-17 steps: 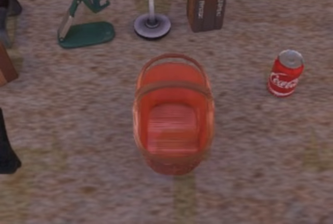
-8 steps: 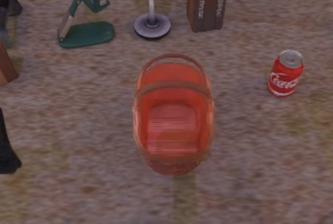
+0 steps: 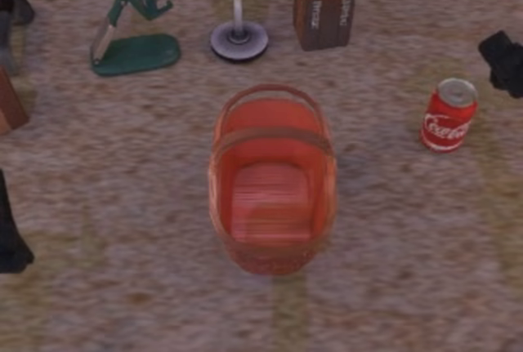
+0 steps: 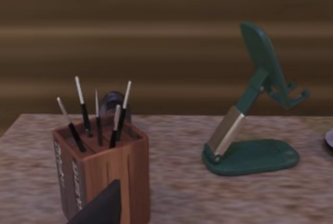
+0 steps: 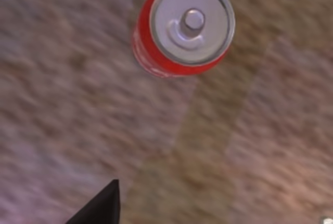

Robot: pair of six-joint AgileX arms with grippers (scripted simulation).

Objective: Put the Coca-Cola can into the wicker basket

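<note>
The Coca-Cola can (image 3: 448, 117) stands upright on the table's right side, red with a silver top, which the right wrist view shows from above (image 5: 182, 26). The wicker basket (image 3: 328, 197) sits at the table's middle, orange-red, with nothing on its ribbed floor. My right gripper (image 3: 505, 62) hovers at the right edge, just beyond the can and apart from it, open; only one dark fingertip (image 5: 106, 206) shows. My left gripper (image 3: 10, 242) is parked at the left edge, open and empty, one fingertip (image 4: 106, 208) visible.
Along the far edge stand a brown utensil block (image 3: 325, 13), a white lamp with a round base (image 3: 239, 40) and a green phone stand (image 3: 135, 42). A second brown block (image 3: 8, 103) with dark utensils (image 4: 99, 174) sits at the left edge.
My right gripper has come into the top view at the right edge, close to the can. The can and basket have not moved.
</note>
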